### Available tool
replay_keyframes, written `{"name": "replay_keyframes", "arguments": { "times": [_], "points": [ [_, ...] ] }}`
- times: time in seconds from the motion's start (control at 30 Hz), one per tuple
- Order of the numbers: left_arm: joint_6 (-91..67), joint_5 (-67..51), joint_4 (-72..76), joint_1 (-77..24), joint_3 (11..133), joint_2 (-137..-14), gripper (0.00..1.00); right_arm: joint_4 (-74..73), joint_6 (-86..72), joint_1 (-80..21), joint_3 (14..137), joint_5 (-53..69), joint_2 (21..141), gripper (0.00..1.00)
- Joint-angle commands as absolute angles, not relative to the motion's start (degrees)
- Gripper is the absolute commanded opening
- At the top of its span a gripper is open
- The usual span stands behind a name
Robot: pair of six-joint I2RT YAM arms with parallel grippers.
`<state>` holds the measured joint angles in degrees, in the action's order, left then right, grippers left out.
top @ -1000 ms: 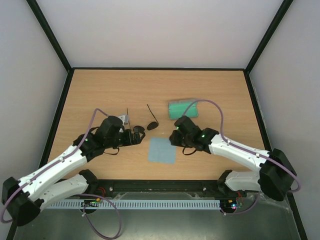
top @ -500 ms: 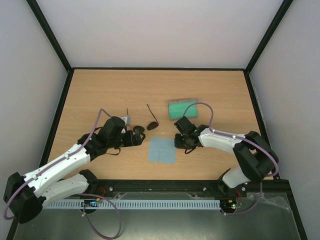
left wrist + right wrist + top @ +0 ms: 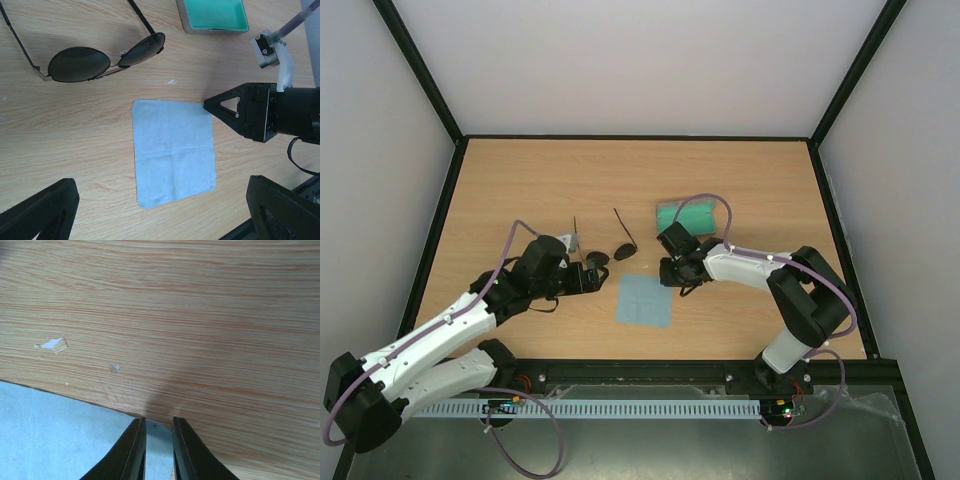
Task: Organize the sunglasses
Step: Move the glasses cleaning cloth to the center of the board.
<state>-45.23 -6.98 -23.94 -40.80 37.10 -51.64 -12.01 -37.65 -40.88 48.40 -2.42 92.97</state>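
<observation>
Right now the right tool (image 3: 157, 447), fingers nearly together, is hovering over the cloth's (image 3: 172, 150) corner; the sunglasses (image 3: 100, 57) are lying beyond, leftward. Dragging the cloth risks nudging them. Left tool (image 3: 160, 220) is gaping wide.

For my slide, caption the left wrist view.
Sunglasses lie above a blue cloth; right end effector meets its corner.

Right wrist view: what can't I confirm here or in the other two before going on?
- Right hand: whether its fingertips pinch the cloth.
- Sunglasses: temple ends cut off in left wrist view; hinges too small from above.
- Case: partly hidden by cable and arm from above; cropped in left wrist view.
</observation>
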Motion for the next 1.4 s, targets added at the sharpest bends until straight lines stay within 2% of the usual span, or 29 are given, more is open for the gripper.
{"name": "replay_keyframes", "arguments": {
  "times": [0.0,0.6,0.8,1.37],
  "points": [
    [-45.43,-6.46,-24.87,-40.34,36.95,-51.02,0.94,-15.85,-36.73,-40.78,48.51,-4.40,93.04,0.16],
    [-45.61,-7.12,-24.43,-40.34,36.81,-51.49,0.94,-14.53,-34.38,-40.70,47.22,-2.19,94.24,0.10],
    [-45.49,-7.65,-24.04,-40.34,36.80,-52.02,0.94,-14.08,-33.49,-40.89,46.76,-1.83,94.05,0.01],
    [-44.87,-9.89,-21.18,-40.43,34.02,-55.10,0.89,-17.59,-27.51,-40.94,54.13,-6.06,92.92,0.01]
  ]
}}
